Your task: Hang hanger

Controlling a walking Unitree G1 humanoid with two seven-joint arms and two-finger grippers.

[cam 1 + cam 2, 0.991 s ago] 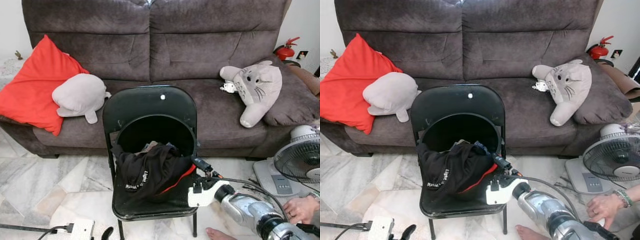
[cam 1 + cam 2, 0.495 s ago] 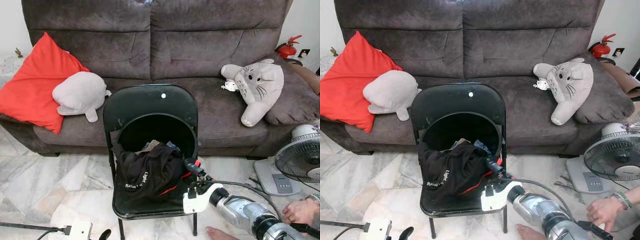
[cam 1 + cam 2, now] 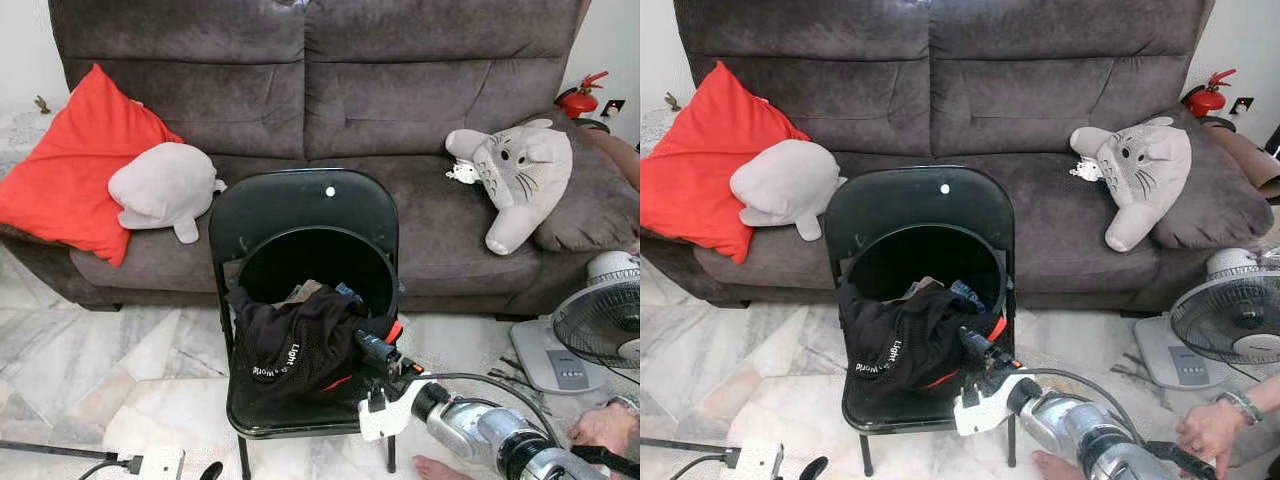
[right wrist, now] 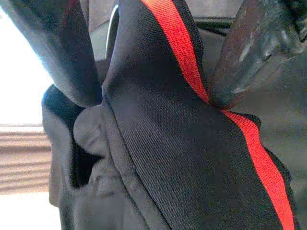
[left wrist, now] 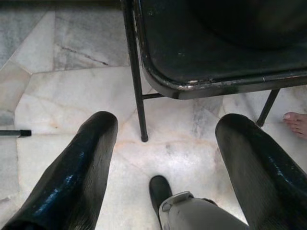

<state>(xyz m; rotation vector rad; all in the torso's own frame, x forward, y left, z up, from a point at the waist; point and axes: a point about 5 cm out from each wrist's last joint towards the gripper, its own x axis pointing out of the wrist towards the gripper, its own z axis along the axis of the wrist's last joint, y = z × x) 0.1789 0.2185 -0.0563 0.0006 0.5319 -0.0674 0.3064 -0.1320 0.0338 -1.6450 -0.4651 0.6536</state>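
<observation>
Item one: my right end effector (image 3: 366, 347), reaching over the folding chair (image 3: 300, 215), fingers (image 4: 72, 57) wide open either side of a fold of the black garment (image 3: 295, 345) with a red stripe (image 4: 192, 72), not clamped on that cloth. The garment lies heaped on the chair seat, directly under and ahead of this end effector; I cannot make out a hanger within the heap. Item two: my left end effector (image 5: 163, 158), fingers apart, hanging low over the marble floor (image 5: 67, 96), with the chair's front edge and leg just beyond it. Item three: sofa (image 3: 400, 90) behind the chair, carrying a red cushion (image 3: 70, 170) and two plush toys. A person's hand (image 3: 1210, 428) sits near my right arm.
</observation>
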